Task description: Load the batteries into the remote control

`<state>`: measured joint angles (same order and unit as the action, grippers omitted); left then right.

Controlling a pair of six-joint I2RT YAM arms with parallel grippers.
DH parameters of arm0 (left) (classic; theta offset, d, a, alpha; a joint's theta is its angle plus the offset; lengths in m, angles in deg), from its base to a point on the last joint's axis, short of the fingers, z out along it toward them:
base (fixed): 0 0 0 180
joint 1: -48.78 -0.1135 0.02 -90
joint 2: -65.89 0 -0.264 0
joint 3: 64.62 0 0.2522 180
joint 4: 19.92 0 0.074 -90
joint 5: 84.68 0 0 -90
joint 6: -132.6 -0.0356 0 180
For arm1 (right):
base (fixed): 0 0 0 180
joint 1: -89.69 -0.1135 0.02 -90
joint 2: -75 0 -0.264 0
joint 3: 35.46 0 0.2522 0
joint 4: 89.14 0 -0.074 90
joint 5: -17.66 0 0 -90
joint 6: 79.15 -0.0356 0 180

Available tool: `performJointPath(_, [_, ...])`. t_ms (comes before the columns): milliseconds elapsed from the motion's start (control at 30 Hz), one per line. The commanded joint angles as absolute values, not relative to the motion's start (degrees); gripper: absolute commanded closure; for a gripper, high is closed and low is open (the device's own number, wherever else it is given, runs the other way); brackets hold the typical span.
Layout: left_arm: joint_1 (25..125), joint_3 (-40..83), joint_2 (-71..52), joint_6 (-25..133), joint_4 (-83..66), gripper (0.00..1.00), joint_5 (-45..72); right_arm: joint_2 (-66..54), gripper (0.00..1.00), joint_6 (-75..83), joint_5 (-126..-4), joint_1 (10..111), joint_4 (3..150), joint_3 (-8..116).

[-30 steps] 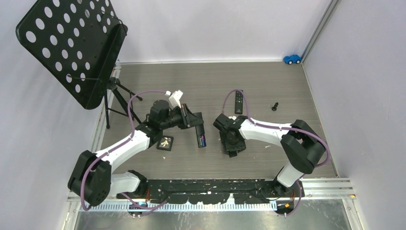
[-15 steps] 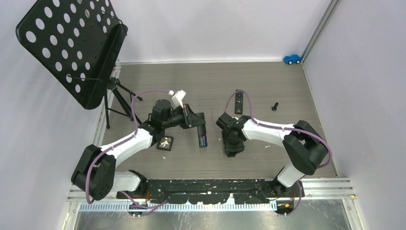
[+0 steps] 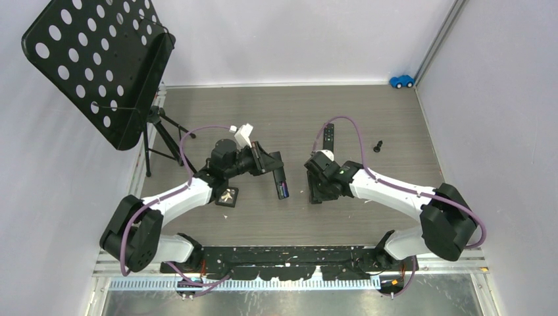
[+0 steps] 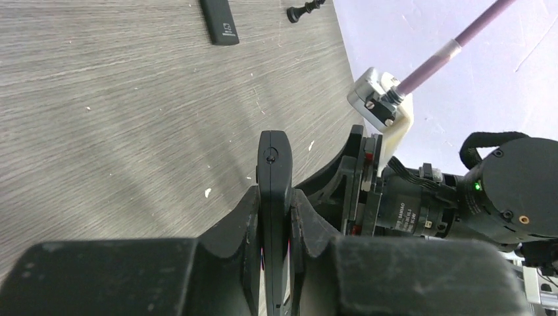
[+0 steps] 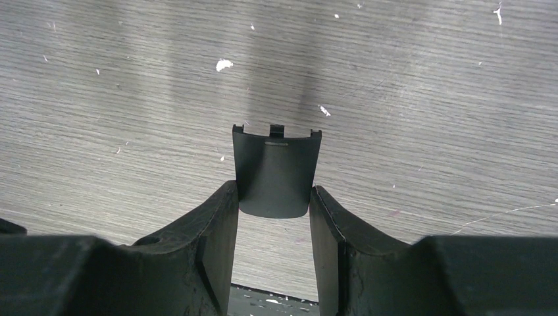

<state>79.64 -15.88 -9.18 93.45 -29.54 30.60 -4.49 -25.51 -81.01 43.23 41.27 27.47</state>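
Left gripper: clamped tight on the remote, held edge-on. Right gripper: pinching the cover plate by its side edges, just right of the remote. Batteries: coloured bits in the remote's open bay, look seated. Risks: the thin curved cover could twist or pop from the pads. Its tabs could miss the slots if it comes in skewed. Pushing hard could swivel the remote in the left grip.
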Motion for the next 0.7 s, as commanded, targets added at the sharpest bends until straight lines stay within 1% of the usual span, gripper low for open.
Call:
performJointPath(0, [79.8, -15.1, -10.3, 94.8, -35.0, 1.00, 29.4, -1.0, 0.70, -24.4, -81.9, 42.7, 43.4, 28.6])
performJointPath(167, [79.8, -14.2, -11.1, 94.9, -35.8, 1.00, 31.0, 2.7, 0.70, -23.6, -76.9, 41.8, 44.9, 31.6])
performJointPath(300, [79.8, -13.2, -12.0, 95.7, -34.4, 1.00, 31.1, 3.1, 0.70, -23.7, -73.6, 40.9, 45.6, 34.7])
performJointPath(567, [79.8, -10.2, -13.0, 97.7, -27.7, 1.00, 30.3, 0.6, 0.68, -23.6, -73.1, 38.9, 47.5, 38.3])
performJointPath(667, [79.8, -9.3, -12.9, 98.1, -25.5, 1.00, 29.9, -1.0, 0.67, -22.9, -70.4, 38.6, 47.5, 39.2])
